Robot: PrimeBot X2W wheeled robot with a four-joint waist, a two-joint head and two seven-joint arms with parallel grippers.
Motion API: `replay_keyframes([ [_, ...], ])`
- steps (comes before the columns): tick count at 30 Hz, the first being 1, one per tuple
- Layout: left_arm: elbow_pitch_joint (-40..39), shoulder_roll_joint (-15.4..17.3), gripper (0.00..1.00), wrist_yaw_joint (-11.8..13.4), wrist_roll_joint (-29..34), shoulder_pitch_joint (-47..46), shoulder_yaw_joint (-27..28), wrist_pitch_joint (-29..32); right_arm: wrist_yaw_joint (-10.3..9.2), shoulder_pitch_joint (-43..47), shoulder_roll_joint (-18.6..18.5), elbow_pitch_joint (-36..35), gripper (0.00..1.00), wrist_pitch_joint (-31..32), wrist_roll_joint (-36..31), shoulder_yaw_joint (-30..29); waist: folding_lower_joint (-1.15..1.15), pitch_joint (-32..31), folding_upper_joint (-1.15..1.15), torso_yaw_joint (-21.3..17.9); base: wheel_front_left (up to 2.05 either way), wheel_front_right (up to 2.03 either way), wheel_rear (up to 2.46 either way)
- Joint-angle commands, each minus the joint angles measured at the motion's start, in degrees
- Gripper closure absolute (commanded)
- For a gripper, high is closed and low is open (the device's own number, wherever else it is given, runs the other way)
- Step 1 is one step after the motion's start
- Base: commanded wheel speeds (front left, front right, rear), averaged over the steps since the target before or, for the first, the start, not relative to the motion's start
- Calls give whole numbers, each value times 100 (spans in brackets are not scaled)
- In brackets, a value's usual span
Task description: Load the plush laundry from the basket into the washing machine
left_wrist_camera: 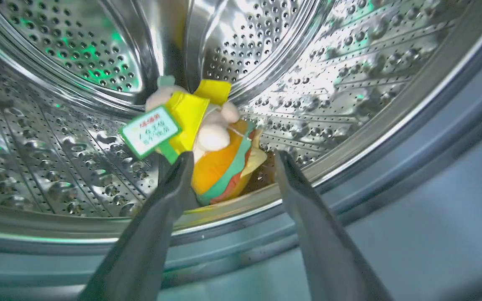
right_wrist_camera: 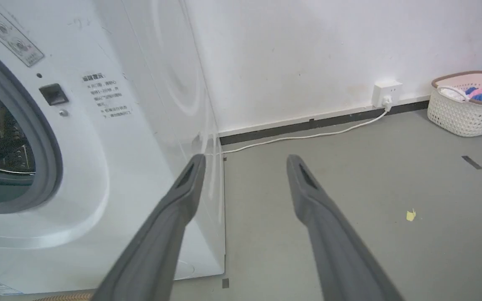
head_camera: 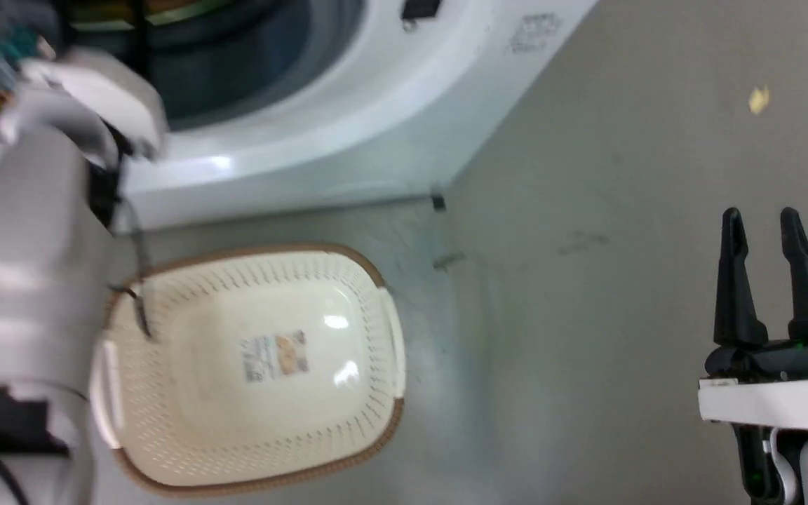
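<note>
By the drum's (left_wrist_camera: 57,159) front lip the plush (left_wrist_camera: 220,167) lies free; the left gripper (left_wrist_camera: 233,155), fingers spread, should be backed out straight.

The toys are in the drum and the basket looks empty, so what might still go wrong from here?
1. The burger plush and pink plush animal lie at the drum's front lip, so they may roll back out.
2. The open left gripper has its fingers close beside the burger plush; pulling back might drag it or snag the tag.
3. The basket sits right before the washing machine, beside the left arm, which may knock it.
</note>
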Motion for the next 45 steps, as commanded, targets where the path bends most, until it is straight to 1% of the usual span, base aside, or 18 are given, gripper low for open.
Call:
replay_keyframes([
  [1, -92, -79, 0, 12, -92, 261, 52, -66, -4, 90, -9, -37, 0, -26, -66, -57, 0, -595, 0, 416, 0, 0, 0],
  [3, -350, -188, 0, -8, -171, 606, 74, -88, -4, 170, -9, -56, 0, -26, -160, -98, 0, -873, 0, 585, 0, 0, 0],
  [7, -1402, -383, 0, -15, -296, 1566, 164, -94, -4, 309, -9, -58, 0, -26, -304, -181, 0, -1447, 0, 883, 0, 0, 0],
  [11, -2472, -638, 0, -15, -419, 2728, 238, -95, -4, 444, -9, -25, 0, -26, -432, -181, 0, -1973, 0, 1116, 0, 0, 0],
  [14, -3299, -780, 0, 77, -486, 3583, 369, -95, -4, 593, -9, 12, 0, -26, -474, -128, 0, -2328, 0, 1259, 0, 0, 0],
  [18, -4298, -892, 0, 206, -485, 4633, 537, -95, -4, 821, -9, 65, 0, -26, -470, -75, 0, -2654, 0, 1416, 0, 0, 0],
  [21, -4828, -1008, 0, 295, -449, 5335, 586, -96, -4, 977, -9, 97, 0, -26, -593, 9, 0, -2830, 0, 1527, 0, 0, 0],
  [23, -5098, -1072, 0, 306, -404, 5731, 557, -96, -4, 1070, -9, 117, 0, -26, -595, 20, 0, -2912, 0, 1593, 0, 0, 0],
  [27, -5205, -1184, 0, 287, -359, 6362, 455, -96, -4, 1255, -9, 236, 0, -26, -657, 117, 0, -3012, 0, 1696, 0, 0, 0],
  [31, -5083, -1261, 0, 297, -241, 6673, 309, -96, -4, 1440, -9, 427, 0, -26, -650, 109, 0, -3081, 0, 1762, 0, 0, 0],
  [34, -4960, -1301, 0, 363, -136, 6751, 235, -96, -4, 1537, -9, 618, 0, -26, -626, 129, 0, -3084, 0, 1779, 0, 0, 0],
  [36, -4867, -1318, 0, 365, -147, 6731, 261, -96, -4, 1554, -9, 710, 0, -26, -607, 158, 0, -3072, 0, 1776, 0, 0, 0],
  [42, -4758, -1361, 0, 384, -126, 6660, 336, -96, -4, 1523, -9, 767, 0, -26, -571, 184, 0, -3027, 0, 1774, 0, 0, 0],
  [43, -4765, -1350, 100, 368, -148, 6699, 331, -65, 0, 1494, 0, 747, 100, 1, -591, 186, 1, -3027, 0, 1774, 0, 0, 0],
  [45, -4768, -1349, 100, 368, -147, 6700, 325, -59, 0, 1488, 1, 746, 100, 5, -592, 187, 1, -3026, 0, 1773, 0, 0, 0],
])
